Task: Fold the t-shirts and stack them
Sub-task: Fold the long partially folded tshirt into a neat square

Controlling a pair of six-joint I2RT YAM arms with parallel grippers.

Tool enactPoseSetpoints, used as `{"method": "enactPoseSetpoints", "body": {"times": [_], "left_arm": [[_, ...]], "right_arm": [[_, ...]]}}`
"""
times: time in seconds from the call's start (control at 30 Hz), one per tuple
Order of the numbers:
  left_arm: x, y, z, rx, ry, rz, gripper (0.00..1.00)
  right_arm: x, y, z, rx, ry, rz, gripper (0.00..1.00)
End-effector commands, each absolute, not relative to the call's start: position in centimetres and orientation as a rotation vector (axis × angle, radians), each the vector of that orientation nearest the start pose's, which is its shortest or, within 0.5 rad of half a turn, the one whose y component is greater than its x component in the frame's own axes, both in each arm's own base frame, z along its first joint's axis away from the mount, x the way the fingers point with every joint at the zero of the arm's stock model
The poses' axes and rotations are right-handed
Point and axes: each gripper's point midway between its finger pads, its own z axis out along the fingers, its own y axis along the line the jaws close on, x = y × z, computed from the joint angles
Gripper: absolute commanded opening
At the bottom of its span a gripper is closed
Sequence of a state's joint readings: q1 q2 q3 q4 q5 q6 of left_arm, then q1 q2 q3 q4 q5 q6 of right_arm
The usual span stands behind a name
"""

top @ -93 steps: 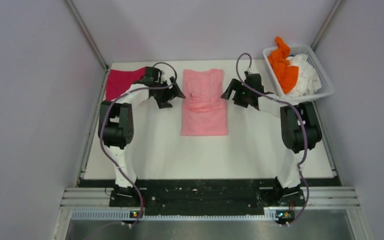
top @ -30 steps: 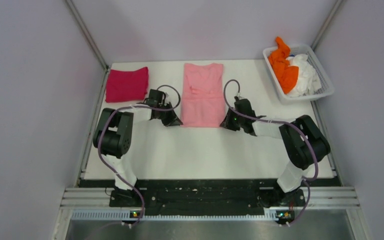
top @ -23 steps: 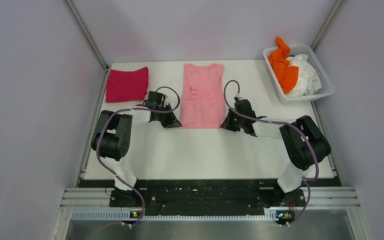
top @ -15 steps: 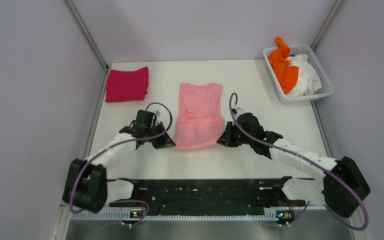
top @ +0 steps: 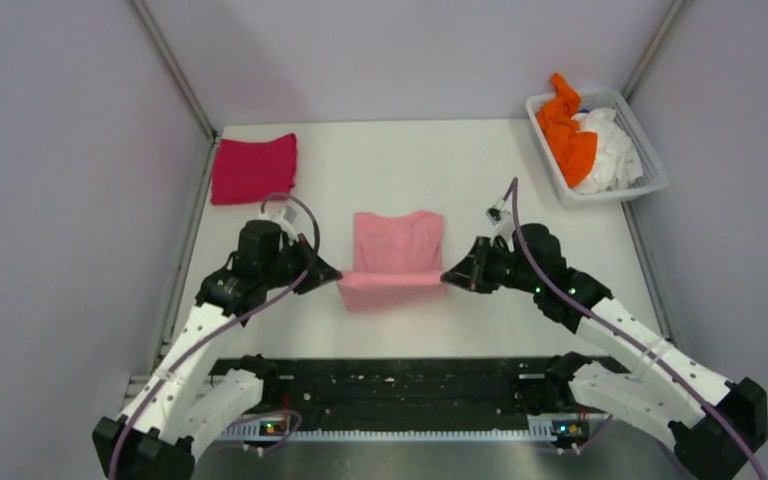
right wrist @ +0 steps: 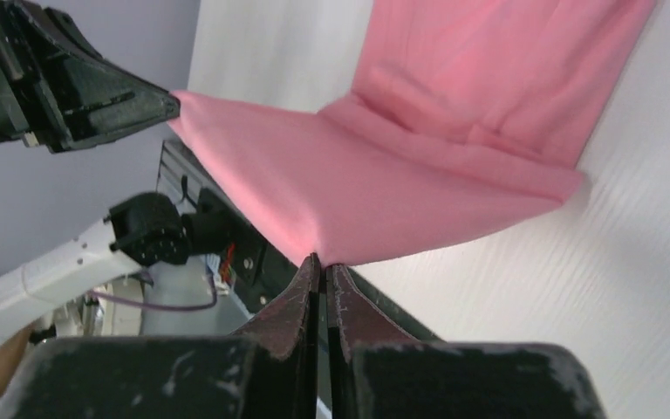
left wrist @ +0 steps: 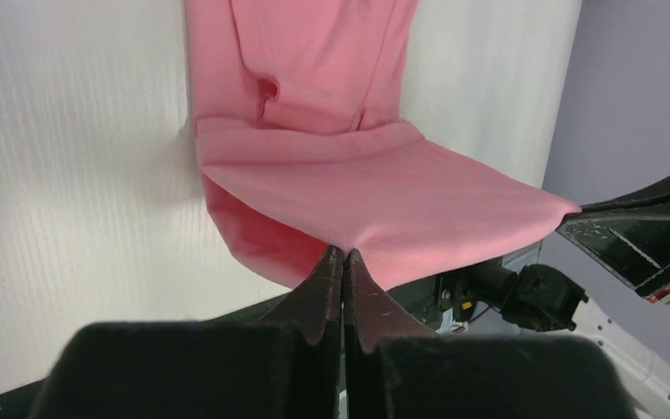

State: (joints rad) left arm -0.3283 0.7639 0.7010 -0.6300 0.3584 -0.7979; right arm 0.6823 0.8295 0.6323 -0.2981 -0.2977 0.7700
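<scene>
The light pink t-shirt [top: 395,255] hangs stretched between my two grippers over the near middle of the table, its far end trailing on the white surface. My left gripper [top: 334,276] is shut on its near left corner [left wrist: 349,240]. My right gripper [top: 449,278] is shut on its near right corner [right wrist: 324,249]. In the left wrist view the pink t-shirt [left wrist: 314,113] sags from my left gripper [left wrist: 343,254] down to the table. My right gripper [right wrist: 323,260] pinches the cloth edge the same way. A folded magenta-red t-shirt [top: 253,168] lies at the far left.
A white slatted basket [top: 650,178] at the far right corner holds an orange t-shirt [top: 565,130] and a white one [top: 610,150]. Grey walls close in the table on three sides. A black rail [top: 400,385] runs along the near edge.
Both grippers have pulled the near edge of the pink t-shirt toward the front of the table and lifted it. The shirt has slid away from the back of the table.
</scene>
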Motion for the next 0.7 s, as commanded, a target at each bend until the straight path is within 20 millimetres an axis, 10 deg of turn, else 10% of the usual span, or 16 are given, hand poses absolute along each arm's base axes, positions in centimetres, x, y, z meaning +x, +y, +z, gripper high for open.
{"method": "enactPoseSetpoints", "body": {"times": [0.0,0.37,0.67], "left_arm": [[25.1,-16.3,21.6,-0.326,2.255,-0.892,0.0],[37.5,-16.1,20.7,-0.351,2.305,-0.713,0.0],[46.0,-16.3,16.2,-0.363,2.356,-0.708,0.0]], "right_arm": [[21.6,23.7,22.1,-0.088,2.138,1.178,0.0],[33.1,21.3,22.1,0.034,2.05,1.19,0.0],[42.0,20.9,15.6,0.134,2.167,1.064,0.0]]}}
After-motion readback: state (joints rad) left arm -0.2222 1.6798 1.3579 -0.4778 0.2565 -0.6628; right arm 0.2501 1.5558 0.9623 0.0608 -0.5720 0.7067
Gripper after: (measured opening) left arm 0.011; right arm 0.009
